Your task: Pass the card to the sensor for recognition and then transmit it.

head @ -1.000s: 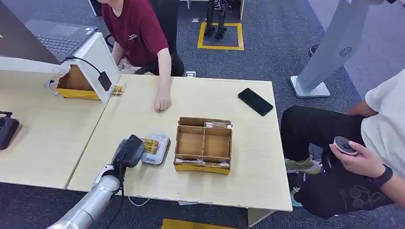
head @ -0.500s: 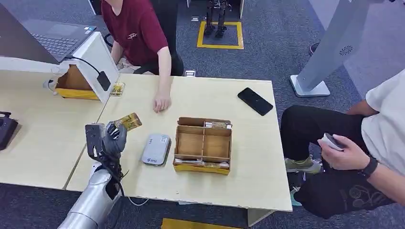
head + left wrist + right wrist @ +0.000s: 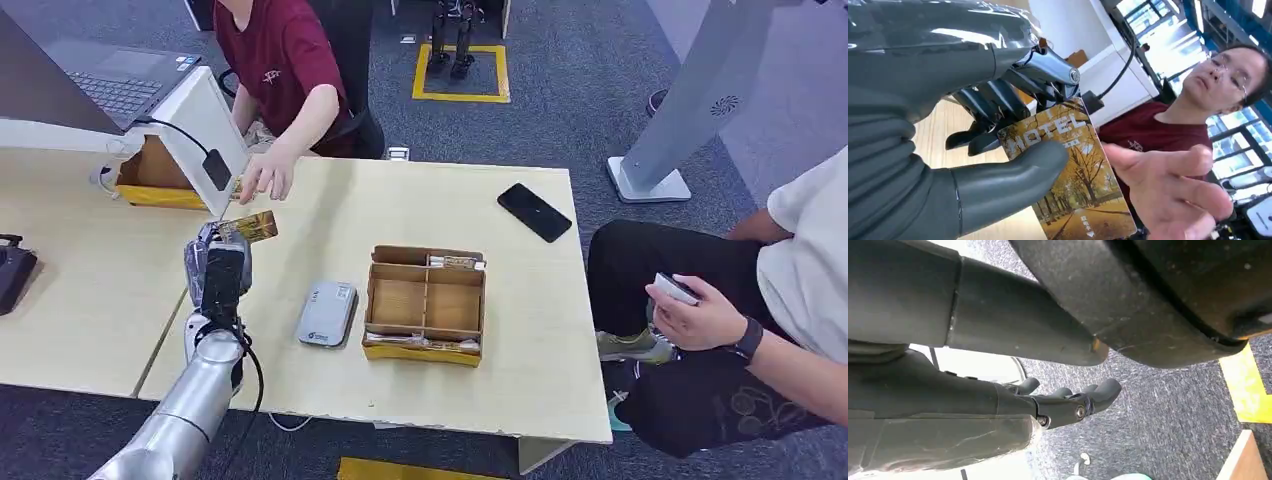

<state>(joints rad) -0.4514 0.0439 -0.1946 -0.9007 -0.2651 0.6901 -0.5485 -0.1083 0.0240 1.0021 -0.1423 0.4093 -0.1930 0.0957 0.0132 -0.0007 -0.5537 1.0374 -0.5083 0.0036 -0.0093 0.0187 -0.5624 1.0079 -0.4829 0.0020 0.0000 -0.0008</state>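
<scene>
My left hand [image 3: 222, 268] is raised above the table [image 3: 420, 205], pinching the card [image 3: 250, 226] between thumb [image 3: 1013, 172] and fingers [image 3: 993, 107]; the card sticks out past my fingertips toward a person's hand [image 3: 266, 176]. The sensor [image 3: 327, 313] lies on the table beside the cardboard box [image 3: 426, 303]. My right hand [image 3: 1068, 400] hangs over carpet, fingers nearly straight, holding nothing.

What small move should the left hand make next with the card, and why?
Probably ease the left hand toward the person's hand and keep gripping. It holds the card raised above the table, away from the grey reader, and the person is reaching toward it but is not yet touching it.
</scene>
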